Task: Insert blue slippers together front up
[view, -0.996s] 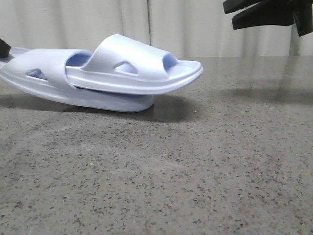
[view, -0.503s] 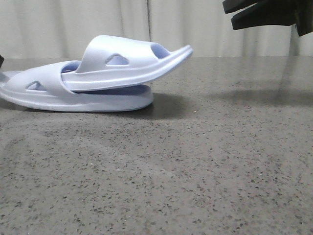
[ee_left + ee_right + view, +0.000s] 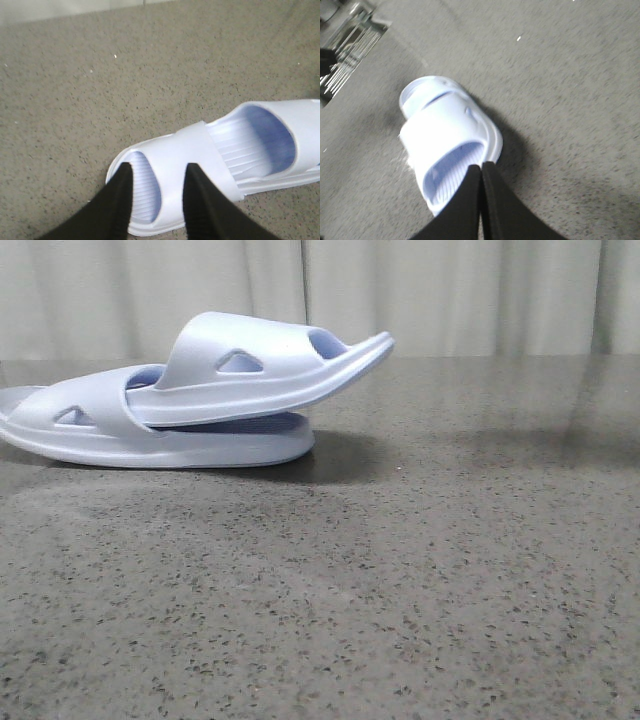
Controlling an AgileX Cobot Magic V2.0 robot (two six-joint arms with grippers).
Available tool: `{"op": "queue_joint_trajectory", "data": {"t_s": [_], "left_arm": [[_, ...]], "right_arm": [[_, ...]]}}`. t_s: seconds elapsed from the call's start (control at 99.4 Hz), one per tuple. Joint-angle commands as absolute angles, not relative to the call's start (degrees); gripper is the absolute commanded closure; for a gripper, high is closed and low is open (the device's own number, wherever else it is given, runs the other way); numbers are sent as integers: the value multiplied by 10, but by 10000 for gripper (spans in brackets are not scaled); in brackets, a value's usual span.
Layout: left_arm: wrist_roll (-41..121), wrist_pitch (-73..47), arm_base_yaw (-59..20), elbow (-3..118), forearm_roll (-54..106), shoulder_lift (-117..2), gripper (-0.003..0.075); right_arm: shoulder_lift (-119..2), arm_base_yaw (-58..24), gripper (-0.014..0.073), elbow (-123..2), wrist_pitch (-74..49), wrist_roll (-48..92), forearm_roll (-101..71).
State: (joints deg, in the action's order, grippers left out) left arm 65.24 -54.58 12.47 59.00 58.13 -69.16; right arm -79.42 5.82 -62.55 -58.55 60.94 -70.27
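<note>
pale lavender-blue foam slide slippers (image 3: 200, 400) nested, toe up | left hand (image 3: 156, 200) open, empty | right hand (image 3: 481, 200) closed, empty | you're good, back off straight without nudging them

Dark grey speckled stone-look tabletop (image 3: 420, 580) filling the foreground, faint pale smudges across its surface, pale pleated curtain (image 3: 450, 295) hanging along the far edge, blurred metallic slatted object (image 3: 350, 37) near one corner in the right wrist view
</note>
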Motion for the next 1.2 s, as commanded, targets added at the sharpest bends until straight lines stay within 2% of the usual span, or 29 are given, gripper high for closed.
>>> {"op": "queue_joint_trajectory", "data": {"t_s": [0.0, 0.111, 0.211, 0.372, 0.684, 0.825, 1.187], "left_arm": [[659, -518, 126, 606, 617, -644, 703], [659, -472, 122, 595, 631, -597, 705], [661, -379, 101, 565, 648, -551, 705], [682, -224, 22, 478, 648, -471, 705], [691, -38, -127, 253, 684, -333, 705], [691, 0, -157, 204, 708, -296, 705], [691, -3, -162, 201, 728, -292, 705]], "right_arm": [[-745, 63, 679, -616, -537, 619, -742], [-698, 60, 679, -564, -458, 619, -753], [-655, 43, 679, -509, -366, 626, -789], [-593, -12, 679, -437, -268, 686, -809], [-476, -112, 679, -293, -76, 709, -811], [-438, -117, 679, -243, -57, 709, -811], [-433, -117, 683, -224, -69, 709, -811]]}}
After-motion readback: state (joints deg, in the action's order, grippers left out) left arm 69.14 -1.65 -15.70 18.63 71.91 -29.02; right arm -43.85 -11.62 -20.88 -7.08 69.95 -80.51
